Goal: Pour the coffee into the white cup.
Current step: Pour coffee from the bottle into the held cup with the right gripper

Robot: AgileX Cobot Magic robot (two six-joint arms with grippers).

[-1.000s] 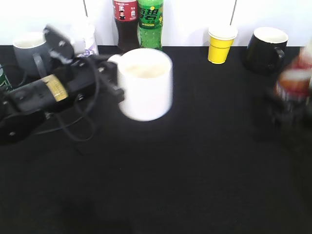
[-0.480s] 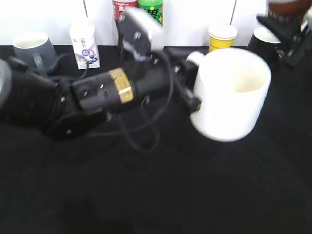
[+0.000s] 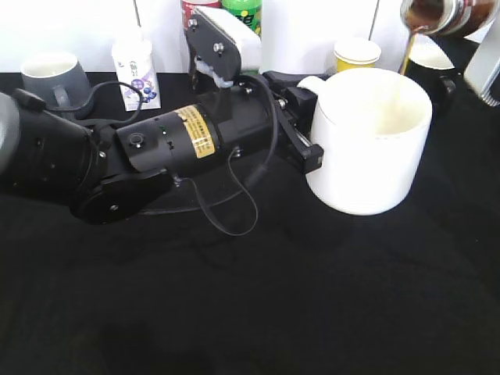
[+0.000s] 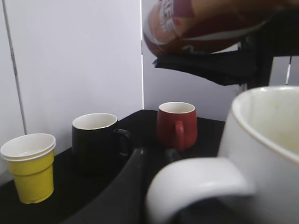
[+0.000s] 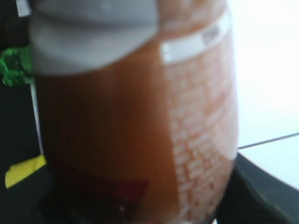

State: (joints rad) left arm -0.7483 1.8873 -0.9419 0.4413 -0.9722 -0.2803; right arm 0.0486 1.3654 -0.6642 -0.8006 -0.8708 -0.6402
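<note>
The white cup (image 3: 371, 148) is held above the black table at centre right. My left gripper (image 3: 307, 129) is shut on its loop handle (image 4: 198, 186). The coffee bottle (image 3: 449, 14) is tilted over the cup's far rim at the top right. A thin brown stream (image 3: 407, 51) runs from its neck into the cup. My right gripper (image 5: 140, 205) is shut on the bottle (image 5: 135, 116), which fills the right wrist view. In the left wrist view the bottle (image 4: 201, 25) hangs above the cup (image 4: 266, 135), with a black finger (image 4: 215, 65) under it.
Along the back wall stand a grey mug (image 3: 48, 74), a small milk carton (image 3: 137, 70), a cola bottle (image 3: 199, 8), a green soda bottle (image 3: 244, 8), a yellow paper cup (image 3: 355, 53) and a black mug (image 3: 437, 70). A red mug (image 4: 176, 123) stands beyond.
My left arm carried the white cup right and forward, and raised it. The coffee bottle rose to the top right, tipped over, and now pours into the cup.
</note>
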